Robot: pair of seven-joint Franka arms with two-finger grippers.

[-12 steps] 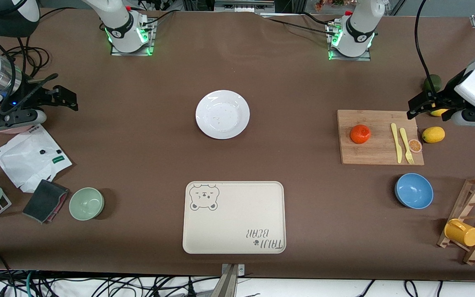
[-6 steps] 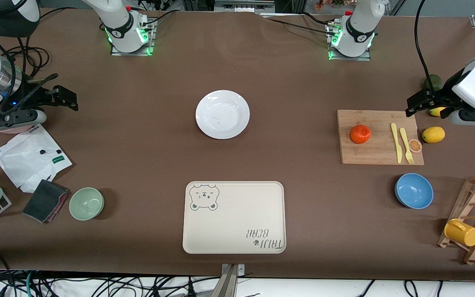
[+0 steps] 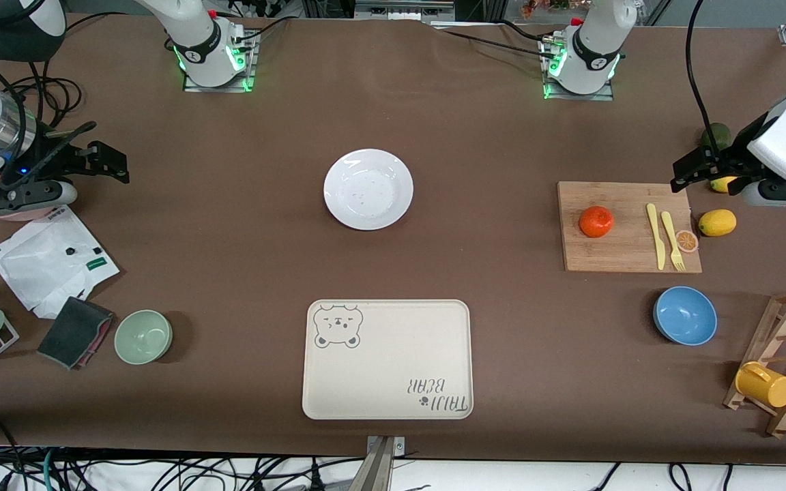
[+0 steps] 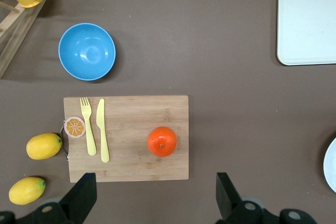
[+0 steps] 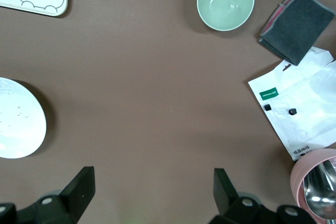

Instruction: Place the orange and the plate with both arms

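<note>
The orange (image 3: 595, 221) sits on a wooden cutting board (image 3: 628, 262) toward the left arm's end of the table. It also shows in the left wrist view (image 4: 162, 141). The white plate (image 3: 368, 189) lies empty on the table's middle, and part of it shows in the right wrist view (image 5: 18, 119). My left gripper (image 3: 690, 170) is open and empty in the air, over bare table just off the board's edge (image 4: 156, 198). My right gripper (image 3: 110, 164) is open and empty over bare table at the right arm's end (image 5: 153, 190).
A cream bear tray (image 3: 387, 359) lies nearer the front camera than the plate. A yellow knife and fork (image 3: 655, 235) and an orange slice (image 3: 687, 240) share the board. Lemons (image 3: 717, 222), a blue bowl (image 3: 685, 315), a green bowl (image 3: 143, 336), a mug rack (image 3: 785, 368) and a white bag (image 3: 52, 259) lie around.
My left gripper has shifted slightly away from the cutting board's corner, toward the arms' bases. The right arm, the orange and the plate have not moved.
</note>
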